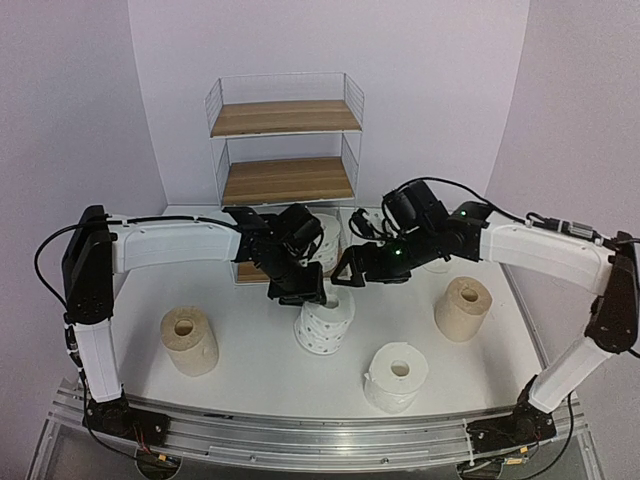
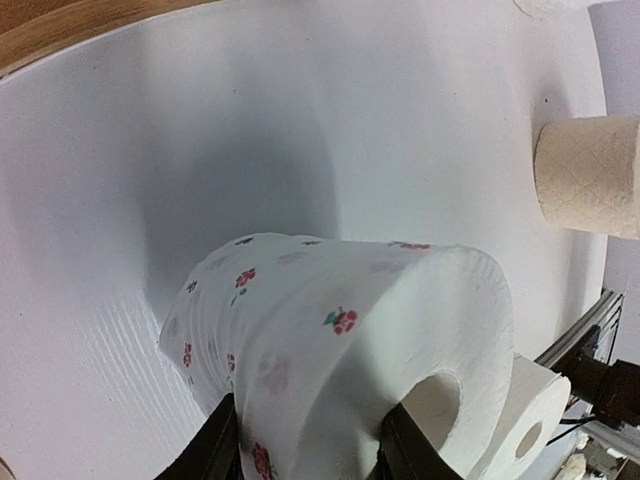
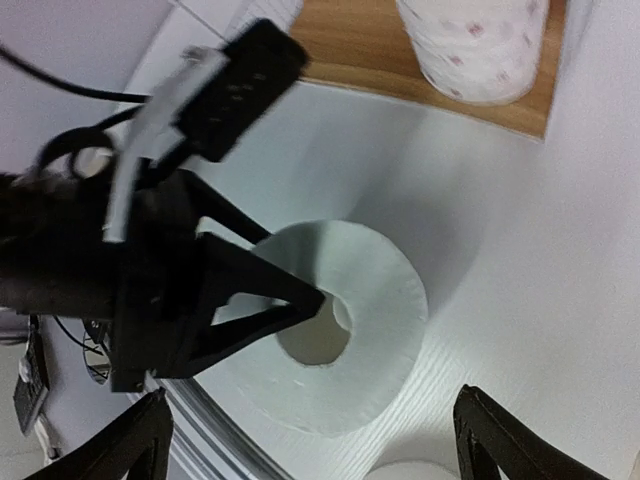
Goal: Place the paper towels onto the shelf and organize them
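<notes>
"Paper towel roll with the red flower print [image 2: 330,340]: where is it?"

"Mid-counter [image 1: 250,370], tilted, in the left gripper [image 2: 310,455]. Those jaws pinch the roll's wall. In the right wrist view one finger [image 3: 290,300] reaches the rim of the hollow core and the other runs down the outside. Whether the roll's lower end touches the counter, I cannot tell."

"And the right gripper [image 3: 312,395]?"

"Jaws spread wide, gripping nothing, just above that same roll and close beside the left gripper."

"The others?"

"A second flowered roll [image 1: 326,236] stands upright on the bottom board of the shelf [image 1: 285,180]. A tan roll [image 1: 188,340] stands at the left of the counter, the other tan roll [image 1: 463,307] at the right, and a plain white roll [image 1: 397,376] near the front edge. All three are upright and well apart."
</notes>
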